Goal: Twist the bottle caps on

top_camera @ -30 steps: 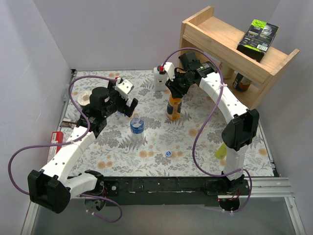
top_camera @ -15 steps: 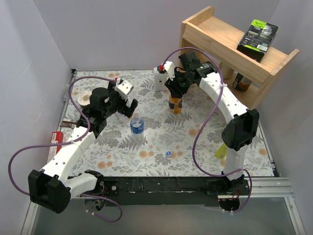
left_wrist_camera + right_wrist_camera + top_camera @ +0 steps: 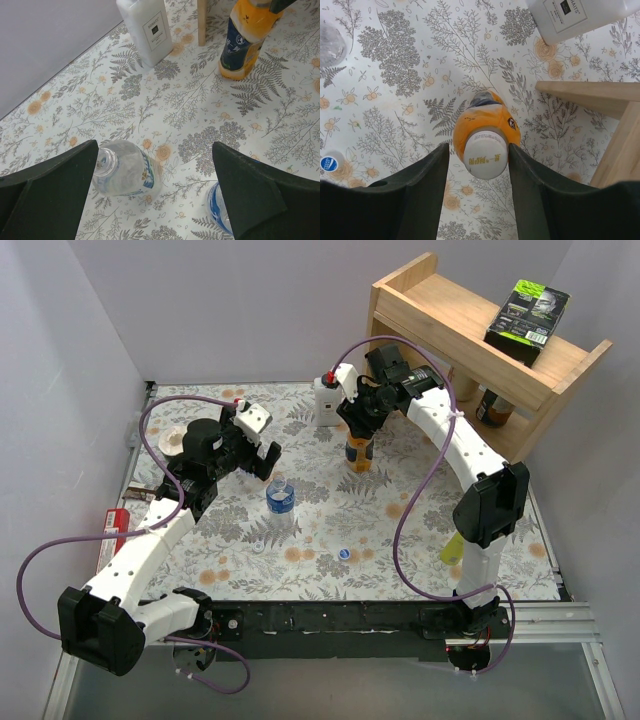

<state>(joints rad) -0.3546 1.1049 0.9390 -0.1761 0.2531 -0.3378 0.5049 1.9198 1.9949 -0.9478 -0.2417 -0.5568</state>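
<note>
The orange bottle (image 3: 357, 454) stands upright at the back middle and wears a whitish cap (image 3: 485, 153). My right gripper (image 3: 479, 150) is around that cap, jaws slightly apart, with a gap on the left side. One clear blue-label bottle (image 3: 280, 497) stands mid-table. In the left wrist view another clear bottle (image 3: 125, 167) shows an open neck. My left gripper (image 3: 155, 165) is wide open and empty above it. A blue cap (image 3: 344, 553) and a whitish cap (image 3: 258, 546) lie loose near the front.
A white square bottle (image 3: 326, 400) stands at the back by the wooden shelf (image 3: 470, 330), whose post (image 3: 580, 92) is close to my right gripper. A yellow object (image 3: 452, 548) sits behind the right arm. A red item (image 3: 117, 525) lies at the left edge.
The orange bottle has shifted a little toward the back and now stands straighter under my right gripper. The left arm has not moved.
</note>
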